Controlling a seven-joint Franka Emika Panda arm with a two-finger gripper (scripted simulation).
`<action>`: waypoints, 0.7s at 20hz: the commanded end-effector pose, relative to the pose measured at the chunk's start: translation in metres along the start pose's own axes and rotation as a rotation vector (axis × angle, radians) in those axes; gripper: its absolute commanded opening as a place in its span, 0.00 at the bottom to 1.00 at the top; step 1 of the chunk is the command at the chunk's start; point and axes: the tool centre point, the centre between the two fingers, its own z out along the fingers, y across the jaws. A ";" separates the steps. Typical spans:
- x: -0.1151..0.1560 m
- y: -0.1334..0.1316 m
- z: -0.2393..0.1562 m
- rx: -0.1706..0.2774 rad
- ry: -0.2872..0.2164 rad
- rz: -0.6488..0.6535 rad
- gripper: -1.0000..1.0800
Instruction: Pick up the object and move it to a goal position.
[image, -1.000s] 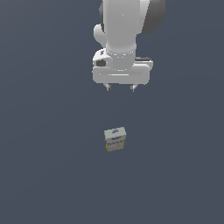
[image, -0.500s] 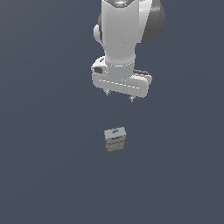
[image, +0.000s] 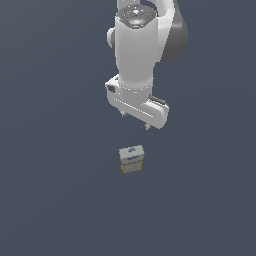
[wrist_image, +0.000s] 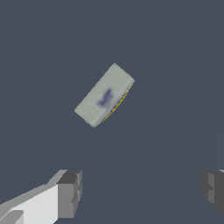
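Your box (image: 132, 159) sits alone on the dark grey floor (image: 50, 190), just below and slightly toward the exterior view's left of the gripper (image: 136, 122), clear of it with a gap between. Look at it closely: a small pale grey-beige block, yellow along its lower edges, with a blue-purple smudge on the top face. From the wrist view you see the box (wrist_image: 104, 95) as an elongated rectangle turned at an angle to the fingers (wrist_image: 70, 193), which stand spread wide with nothing between them; the box looks narrower than that gap
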 end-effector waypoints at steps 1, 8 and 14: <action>0.007 -0.003 0.005 -0.001 0.004 0.068 0.96; 0.025 -0.012 0.021 -0.003 0.015 0.252 0.96; 0.040 -0.018 0.036 -0.004 0.027 0.409 0.96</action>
